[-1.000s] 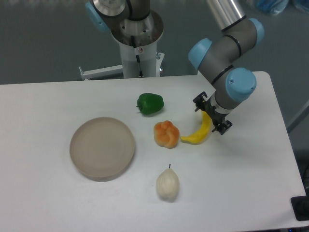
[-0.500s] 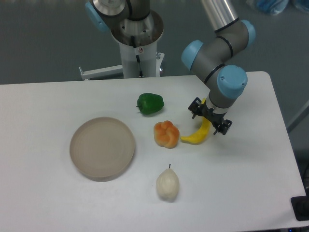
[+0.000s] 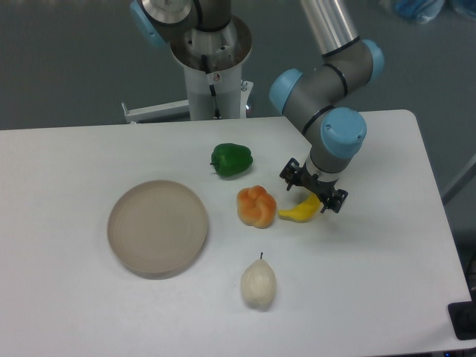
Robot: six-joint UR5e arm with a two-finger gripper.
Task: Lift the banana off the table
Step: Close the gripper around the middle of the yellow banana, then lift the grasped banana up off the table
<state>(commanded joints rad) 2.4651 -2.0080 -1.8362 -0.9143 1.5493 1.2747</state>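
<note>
Over the last second I have slid leftward along the banana (image 3: 299, 211), from its far raised tip toward its middle, and my wrist has turned a little with the move. The banana itself has not shifted: it lies on the table (image 3: 387, 245) just right of the orange-brown bread roll, its near end almost touching it. My gripper (image 3: 312, 192) now hangs right over the banana's upper half, hiding that part from the camera. My two fingers stand apart, one on each side of the fruit, and I judge they are not yet pressing on it, though the angle does not show the contact clearly. This shift puts me nearer the banana's balance point, which should make for a steadier lift. Next I need to settle down and close across the curved body. The glossy skin may slip, and the bread roll sits close enough that a nudge could push it.
</note>
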